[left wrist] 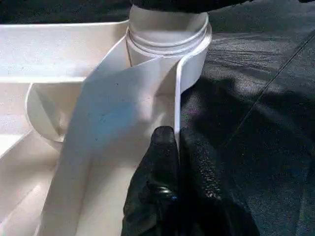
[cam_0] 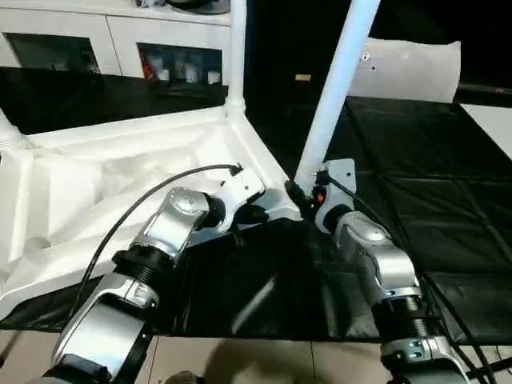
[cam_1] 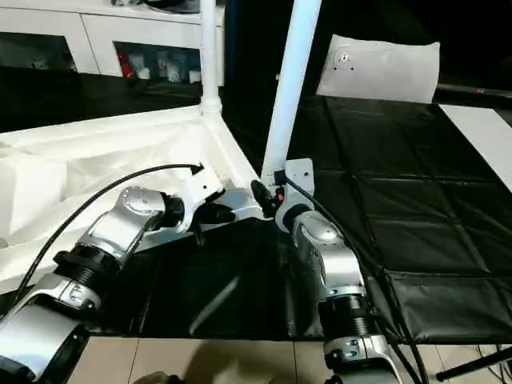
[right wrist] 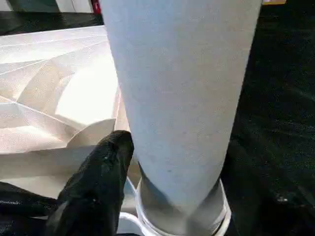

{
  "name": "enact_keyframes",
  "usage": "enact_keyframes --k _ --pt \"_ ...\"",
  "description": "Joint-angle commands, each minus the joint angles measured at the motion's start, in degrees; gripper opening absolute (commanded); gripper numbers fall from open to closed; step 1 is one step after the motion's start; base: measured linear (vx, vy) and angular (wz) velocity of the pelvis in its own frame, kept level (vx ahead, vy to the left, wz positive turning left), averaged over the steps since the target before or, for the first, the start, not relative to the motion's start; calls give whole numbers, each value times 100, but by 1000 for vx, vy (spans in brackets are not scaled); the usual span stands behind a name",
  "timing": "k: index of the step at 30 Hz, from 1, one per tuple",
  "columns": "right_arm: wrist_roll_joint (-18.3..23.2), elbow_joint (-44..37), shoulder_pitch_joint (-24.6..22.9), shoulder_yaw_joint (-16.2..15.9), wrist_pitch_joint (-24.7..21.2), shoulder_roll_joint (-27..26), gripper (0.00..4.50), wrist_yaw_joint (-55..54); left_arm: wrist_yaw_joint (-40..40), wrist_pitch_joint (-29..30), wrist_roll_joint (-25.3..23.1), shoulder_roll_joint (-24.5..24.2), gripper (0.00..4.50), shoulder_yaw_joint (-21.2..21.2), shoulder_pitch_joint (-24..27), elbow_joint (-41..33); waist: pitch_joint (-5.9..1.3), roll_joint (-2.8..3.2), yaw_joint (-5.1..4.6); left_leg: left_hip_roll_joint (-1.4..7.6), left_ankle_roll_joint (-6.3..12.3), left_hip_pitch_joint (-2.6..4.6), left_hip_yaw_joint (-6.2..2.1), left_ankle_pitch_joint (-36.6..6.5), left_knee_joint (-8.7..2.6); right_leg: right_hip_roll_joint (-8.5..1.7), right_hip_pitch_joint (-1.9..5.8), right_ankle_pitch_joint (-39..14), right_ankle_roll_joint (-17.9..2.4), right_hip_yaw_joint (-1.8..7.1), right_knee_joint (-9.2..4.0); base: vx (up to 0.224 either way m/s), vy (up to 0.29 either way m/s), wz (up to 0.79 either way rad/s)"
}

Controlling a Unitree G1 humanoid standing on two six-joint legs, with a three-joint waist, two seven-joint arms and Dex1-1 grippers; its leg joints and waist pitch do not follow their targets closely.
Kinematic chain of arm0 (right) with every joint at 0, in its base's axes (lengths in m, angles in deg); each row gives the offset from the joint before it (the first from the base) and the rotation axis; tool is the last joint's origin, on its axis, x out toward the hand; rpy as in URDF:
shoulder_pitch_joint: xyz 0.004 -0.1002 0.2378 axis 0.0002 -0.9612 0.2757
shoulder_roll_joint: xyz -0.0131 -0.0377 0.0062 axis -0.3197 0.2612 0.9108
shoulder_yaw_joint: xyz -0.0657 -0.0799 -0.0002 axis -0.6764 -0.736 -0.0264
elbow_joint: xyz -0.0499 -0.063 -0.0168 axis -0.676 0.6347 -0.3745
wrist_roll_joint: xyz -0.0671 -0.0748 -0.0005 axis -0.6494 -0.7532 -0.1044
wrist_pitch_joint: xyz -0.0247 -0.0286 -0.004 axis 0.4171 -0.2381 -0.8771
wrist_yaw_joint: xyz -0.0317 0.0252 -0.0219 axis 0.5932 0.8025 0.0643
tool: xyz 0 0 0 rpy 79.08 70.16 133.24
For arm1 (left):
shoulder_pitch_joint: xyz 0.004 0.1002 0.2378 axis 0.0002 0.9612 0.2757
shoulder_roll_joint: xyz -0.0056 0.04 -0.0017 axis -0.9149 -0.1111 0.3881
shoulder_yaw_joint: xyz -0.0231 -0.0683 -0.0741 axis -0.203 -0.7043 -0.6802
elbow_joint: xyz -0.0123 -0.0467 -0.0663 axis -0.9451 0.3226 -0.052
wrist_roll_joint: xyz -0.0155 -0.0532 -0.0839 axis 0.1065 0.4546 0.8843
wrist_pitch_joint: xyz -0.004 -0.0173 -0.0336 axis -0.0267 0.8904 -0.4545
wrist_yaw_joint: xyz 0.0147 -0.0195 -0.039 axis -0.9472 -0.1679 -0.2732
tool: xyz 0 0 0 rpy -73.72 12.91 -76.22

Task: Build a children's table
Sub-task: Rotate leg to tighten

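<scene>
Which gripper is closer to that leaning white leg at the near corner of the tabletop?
Right. The right gripper is at the base of the leaning leg, at its corner socket. The left gripper sits farther along the tabletop rim, pinching the edge.

My work surface (cam_0: 416,200) is draped in a black sheet creased into squares, its near edge hanging just above a pale tiled floor (cam_0: 264,360). On it lies the white tabletop (cam_0: 120,184), underside up, ribs showing, spread across my left half and reaching the middle. A flat white board (cam_1: 488,136) rests at the far right edge, well apart from the tabletop. The sheet between them is bare black.
</scene>
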Motion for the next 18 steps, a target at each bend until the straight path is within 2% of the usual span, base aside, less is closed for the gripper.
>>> enact_keyframes --k 1,3,6,7,8,9,11,12,15,17,18 --pt "169 -240 -75 -553 46 -120 315 571 116 -233 171 67 0 32 9 -250 -333 62 30 337 128 147 -122 -797 -407 -501 195 264 -1318 252 -376 0 0 0" --pt "424 -536 -236 -466 -104 144 347 964 384 -426 187 -154 0 41 101 -294 -358 65 34 347 172 166 -121 -739 -402 -498 214 379 -1332 249 -369 0 0 0" --pt "550 -735 -333 -494 -175 411 369 1353 592 -548 212 -292 0 57 150 -302 -382 58 34 345 322 163 -110 -491 -380 -491 227 808 -1398 247 -329 0 0 0" --pt "566 -780 -364 -509 -125 518 369 1522 679 -576 226 -340 0 54 171 -311 -376 62 46 345 337 165 -110 -485 -377 -491 226 814 -1410 242 -330 0 0 0" --pt "569 -815 -411 -539 58 752 391 1871 915 -714 215 -473 0 116 202 -312 -384 47 64 342 360 157 -102 -504 -369 -498 234 790 -1427 243 -334 0 0 0" --pt "569 -815 -411 -539 58 752 398 1871 915 -714 215 -473 0 116 202 -312 -380 50 66 350 360 161 -97 -549 -370 -506 228 742 -1433 245 -336 0 0 0" --pt "520 -770 -444 -556 368 1156 414 2480 1334 -1022 227 -678 0 196 241 -290 -376 50 91 358 321 161 -104 -641 -372 -510 244 585 -1415 239 -356 0 0 0" --pt "489 -728 -442 -553 479 1323 426 2726 1501 -1158 249 -748 0 215 251 -273 -371 57 80 361 291 159 -101 -736 -376 -503 226 481 -1416 240 -354 0 0 0" --pt "514 -620 -393 -641 596 1826 426 3508 2135 -1475 497 -885 0 206 279 -254 -371 45 97 365 288 175 -98 -792 -371 -509 224 325 -1441 238 -363 0 0 0" --pt "515 -617 -392 -644 597 1836 426 3523 2148 -1479 503 -886 0 205 279 -254 -373 49 135 374 308 184 -87 -724 -365 -506 211 413 -1494 242 -344 0 0 0" --pt "574 -563 -358 -716 619 2018 426 3869 2390 -1638 574 -928 0 226 270 -209 -378 33 156 370 336 181 -80 -664 -359 -505 205 505 -1523 240 -329 0 0 0"
